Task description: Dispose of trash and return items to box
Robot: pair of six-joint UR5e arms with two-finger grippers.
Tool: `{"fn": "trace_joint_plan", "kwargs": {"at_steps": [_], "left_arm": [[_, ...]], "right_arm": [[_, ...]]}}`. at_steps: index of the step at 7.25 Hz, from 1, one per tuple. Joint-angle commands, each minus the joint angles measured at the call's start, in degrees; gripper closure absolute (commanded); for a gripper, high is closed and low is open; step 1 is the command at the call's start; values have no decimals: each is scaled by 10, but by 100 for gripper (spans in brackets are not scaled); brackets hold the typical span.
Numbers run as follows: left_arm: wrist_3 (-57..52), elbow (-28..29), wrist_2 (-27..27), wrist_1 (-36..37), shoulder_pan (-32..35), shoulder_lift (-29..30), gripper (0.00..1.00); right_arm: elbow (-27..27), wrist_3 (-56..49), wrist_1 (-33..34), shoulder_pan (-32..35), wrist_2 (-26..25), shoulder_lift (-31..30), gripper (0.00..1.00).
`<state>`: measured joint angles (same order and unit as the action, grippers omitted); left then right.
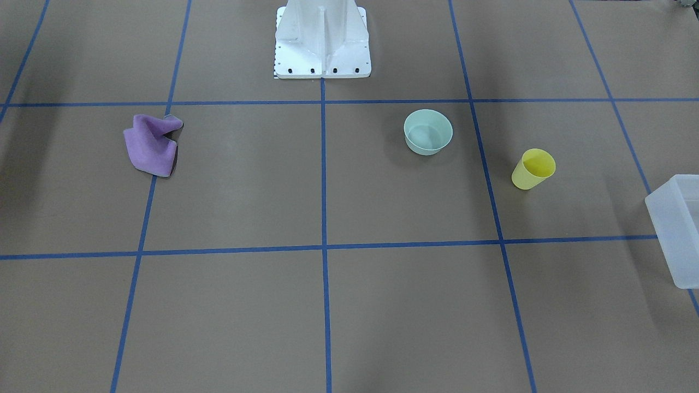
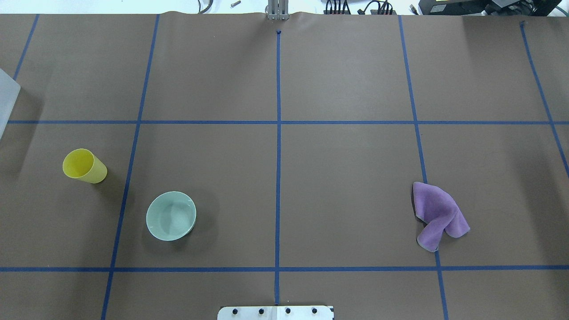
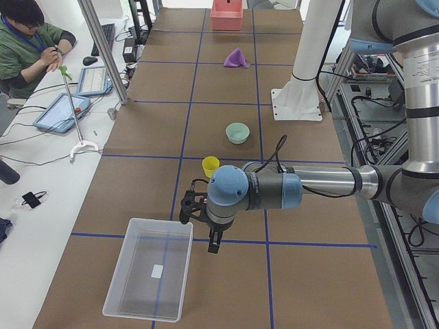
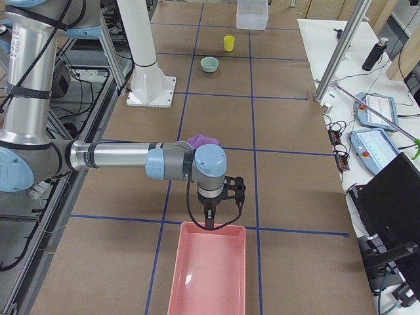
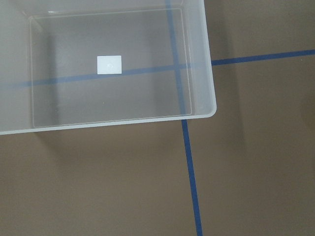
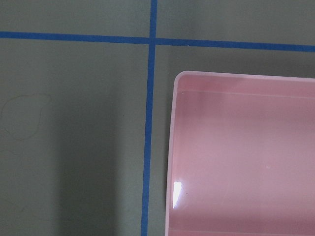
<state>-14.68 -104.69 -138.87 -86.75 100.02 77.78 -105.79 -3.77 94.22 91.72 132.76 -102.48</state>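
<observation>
The left gripper [image 3: 214, 245] hangs over the counter [image 2: 275, 178], just beside the long side of the box [image 3: 149, 277]. It is too small and far off to tell if its fingers are apart or together. The right gripper [image 4: 210, 221] hangs over the near end of a pink bin [image 4: 209, 272], and I cannot tell if it is apart or together either.

The box is cloudy white with round corners. A small white sticker shows on its bottom.

From overhead, the box is at 10 o'clock, at the counter's edge. The yellow cup [image 2: 84, 166] stands at 9 o'clock, open end up. The mint-green bowl [image 2: 171, 216] sits at 8 o'clock, apart from the cup. Both are outside the box. A crumpled purple cloth [image 2: 438, 215] lies at 4 o'clock.

There is one cup, one bowl, one box, one pink bin, one cloth and two grippers.
</observation>
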Motion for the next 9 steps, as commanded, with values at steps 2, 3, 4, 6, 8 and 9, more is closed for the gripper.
{"fn": "trace_joint_plan", "kwargs": {"at_steps": [2, 3, 4, 6, 8, 9], "left_arm": [[-1, -2, 0, -1, 0, 0, 1], [0, -7, -4, -3, 0, 1, 1], [3, -11, -6, -27, 0, 10, 1], [5, -6, -6, -178, -3, 17, 1], [31, -7, -7, -199, -81, 48, 1], [150, -10, -4, -223, -137, 54, 1]], "right_arm": [[-26, 2, 0, -1, -3, 1, 0], [-29, 6, -9, -1, -1, 32, 0], [-8, 3, -34, -1, 0, 68, 0], [2, 6, -164, -1, 8, 23, 0], [15, 81, -216, -11, 22, 27, 0], [-11, 166, -217, -44, 16, 28, 0]]}}
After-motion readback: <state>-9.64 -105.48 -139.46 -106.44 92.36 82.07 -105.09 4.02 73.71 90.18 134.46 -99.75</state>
